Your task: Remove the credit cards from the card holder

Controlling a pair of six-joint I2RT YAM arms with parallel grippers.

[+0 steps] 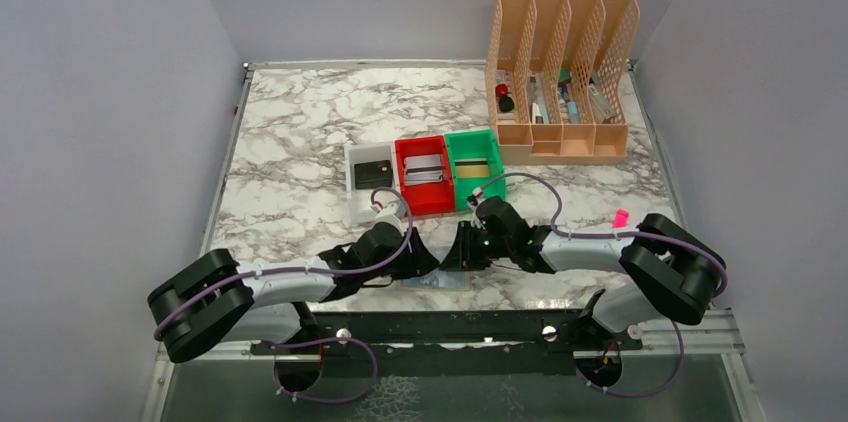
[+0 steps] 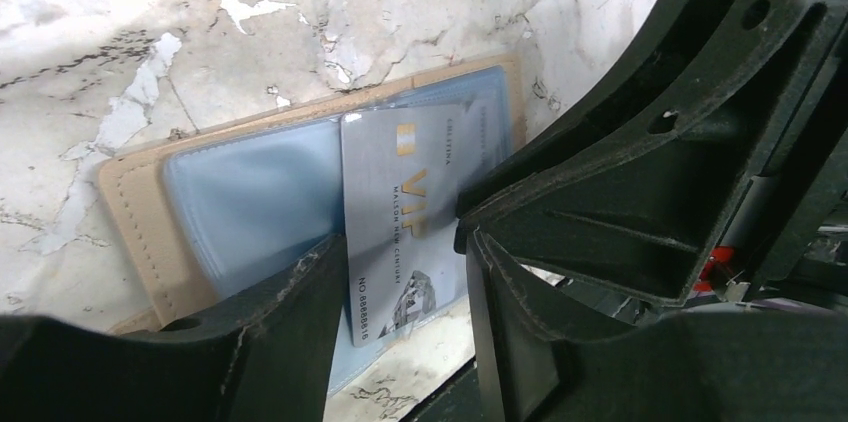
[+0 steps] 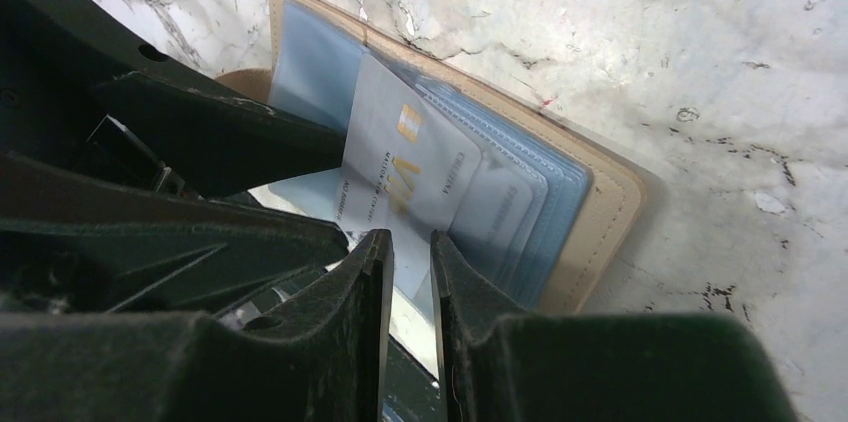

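Right claw [image 3: 410, 247] nips the silvery card [image 3: 400, 152] (partly out of the card holder [image 3: 612, 204]); left claw [image 2: 402, 272] gapes.

Card holder [image 2: 130, 212] — tan stitched leather-look shell, glossy translucent blue-grey plastic pockets. Silvery card [image 2: 395, 207]: smooth, glossy plastic. Tabletop [image 2: 300, 22] — marble-pattern, slight sheen. Left claw [image 2: 400, 272], right claw [image 3: 410, 272]: matt black plastic.

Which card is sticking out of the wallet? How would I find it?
At the near edge of the marble table lies an open tan card holder. The silver card sticks out of its blue pockets, showing gold VIP letters; the others sit tucked inside.
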